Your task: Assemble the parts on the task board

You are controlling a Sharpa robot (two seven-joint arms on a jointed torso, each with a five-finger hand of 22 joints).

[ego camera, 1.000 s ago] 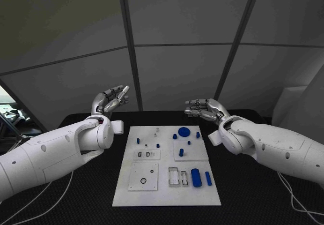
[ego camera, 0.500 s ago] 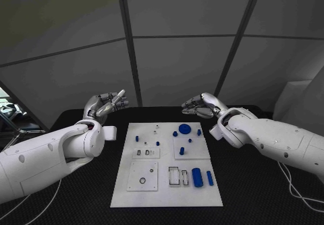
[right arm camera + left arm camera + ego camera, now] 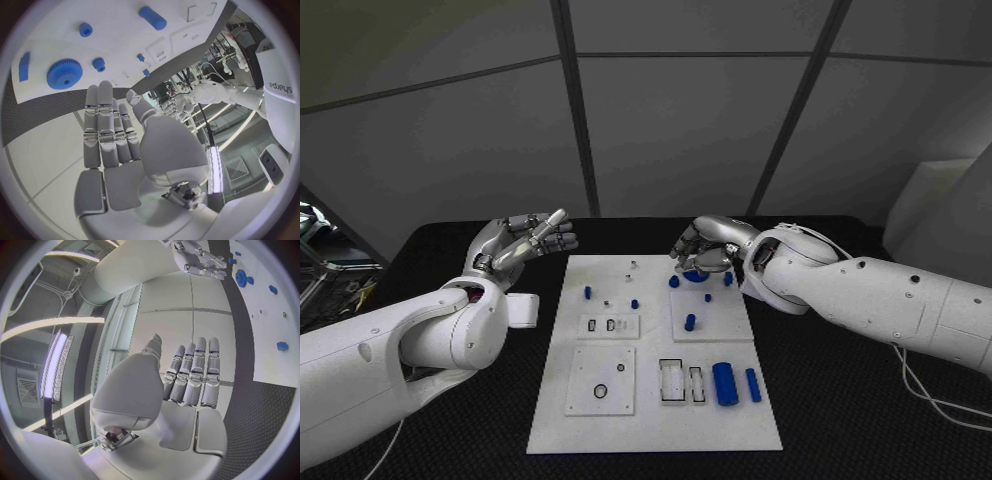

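The white task board [image 3: 653, 410] lies in the middle of the black table. On it are several blue parts: a large gear [image 3: 694, 276] at the far edge, small pegs [image 3: 587, 293], an upright peg [image 3: 689, 323], a thick cylinder [image 3: 721, 383] and a flat bar [image 3: 751, 385]. My right hand [image 3: 704, 245] hovers just above the far edge, right over the gear, and holds nothing. The right wrist view shows its fingers [image 3: 106, 130] straight, with the gear [image 3: 64, 74] and cylinder [image 3: 152, 17] beyond. My left hand [image 3: 524, 240] is raised off the board's far left corner, its fingers [image 3: 194, 372] extended and empty.
Black table [image 3: 862, 400] surrounds the board on all sides. Grey wall panels [image 3: 675, 130] stand behind the table. Small white inset plates [image 3: 604, 378] with slots sit on the board's near half. The left wrist view shows my right hand [image 3: 201, 262] over the board [image 3: 275, 300].
My right hand has come down and leftwards to the board's far edge, over the gear. My left hand has shifted a little at the same height. The parts have not moved.
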